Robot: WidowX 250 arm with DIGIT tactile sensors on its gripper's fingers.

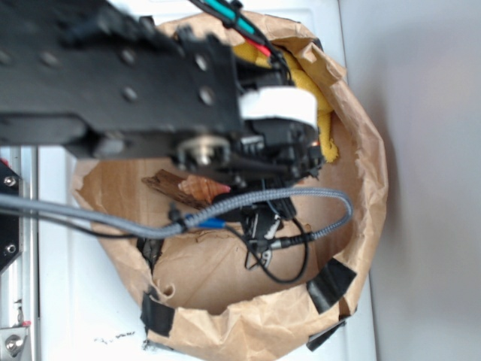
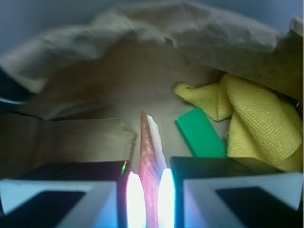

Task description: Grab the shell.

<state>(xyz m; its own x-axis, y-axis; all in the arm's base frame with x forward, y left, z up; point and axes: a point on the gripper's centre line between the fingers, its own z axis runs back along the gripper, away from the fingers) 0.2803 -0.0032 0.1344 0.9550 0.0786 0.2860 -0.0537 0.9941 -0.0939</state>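
Observation:
The shell (image 2: 149, 147) is tan-orange and ribbed with a pale edge. In the wrist view it stands between my two fingers with its pointed tail aimed away from me, and my gripper (image 2: 151, 199) is shut on it, both pads pressing its sides. From the exterior view the shell (image 1: 204, 188) pokes out to the left of my gripper (image 1: 234, 180) inside the paper bag. The arm hides most of the fingers there. Whether the shell is off the bag floor cannot be told.
A crumpled brown paper bag (image 1: 361, 188) with black tape patches walls the area. A dark splintery wood piece (image 1: 161, 183) lies just left of the shell. A yellow cloth (image 2: 251, 123) and a green block (image 2: 202, 135) lie to the right. A grey cable (image 1: 113, 222) crosses the bag.

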